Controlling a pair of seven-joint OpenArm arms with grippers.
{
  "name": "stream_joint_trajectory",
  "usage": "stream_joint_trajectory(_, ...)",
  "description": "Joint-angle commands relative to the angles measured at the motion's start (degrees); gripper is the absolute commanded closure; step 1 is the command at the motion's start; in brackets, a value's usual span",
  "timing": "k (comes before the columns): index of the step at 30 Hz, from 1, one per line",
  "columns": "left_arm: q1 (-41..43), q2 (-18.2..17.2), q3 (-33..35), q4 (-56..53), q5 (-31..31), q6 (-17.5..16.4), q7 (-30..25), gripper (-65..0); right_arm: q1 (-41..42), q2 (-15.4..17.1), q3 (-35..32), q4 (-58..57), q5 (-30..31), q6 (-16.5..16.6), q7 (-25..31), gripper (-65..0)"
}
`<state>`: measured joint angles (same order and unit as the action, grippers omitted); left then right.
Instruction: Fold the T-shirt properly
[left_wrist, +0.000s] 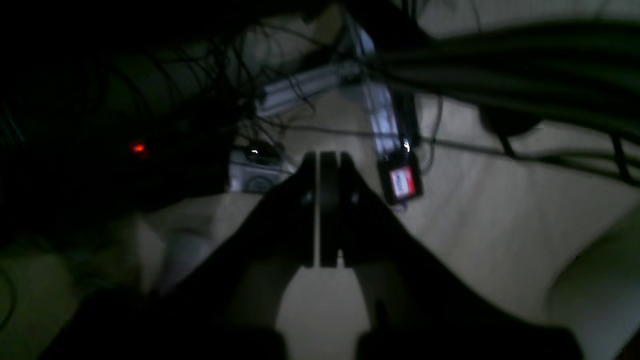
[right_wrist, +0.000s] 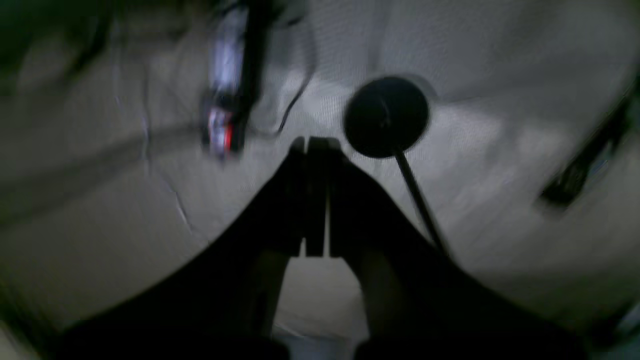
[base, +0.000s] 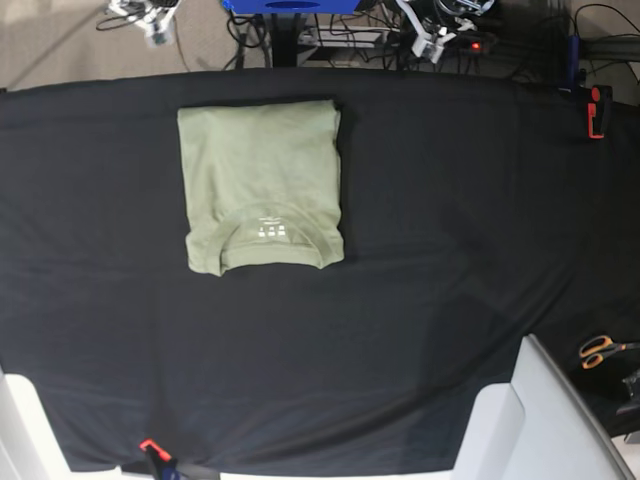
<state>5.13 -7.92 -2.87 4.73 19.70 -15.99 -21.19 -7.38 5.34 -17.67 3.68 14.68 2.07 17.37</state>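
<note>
Your left gripper (left_wrist: 320, 165) and right gripper (right_wrist: 312, 150) are clenched empty, well away from the folded T-shirt (base: 260, 185), which lies nearer your right arm.

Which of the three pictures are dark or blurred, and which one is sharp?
Left wrist view: very dark, the left gripper a silhouette. Right wrist view: dim, smeared by motion blur. Base view: evenly lit and sharp, showing the folded T-shirt on the black table cloth.

the base view looks straight down from high above the counter (base: 450, 250). each wrist view sits close behind its own fingers and faces along them to a pale floor; both are dim.
</note>
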Motion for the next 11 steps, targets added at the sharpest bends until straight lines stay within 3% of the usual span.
stream_joint_trajectory(1, 0.63, -0.56, 0.63, -0.12, 0.21, -0.06, -0.13, 0.0, -1.55, -0.11, 2.77, 0.58, -0.04, -0.35, 0.09, -0.8)
stream_joint_trajectory(4, 0.9, -1.0, 1.6, -0.12, 0.21, -0.06, -0.13, 0.0, -2.95, -0.29, 8.22, 2.6, -0.22, -1.49, 0.09, -0.8)
stream_joint_trajectory(11, 0.63, -1.26, 1.69, -0.12, 0.21, -0.06, -0.39, 0.0, -3.04, 0.15, 8.31, 2.95, -0.22, -1.58, 0.09, -0.8)
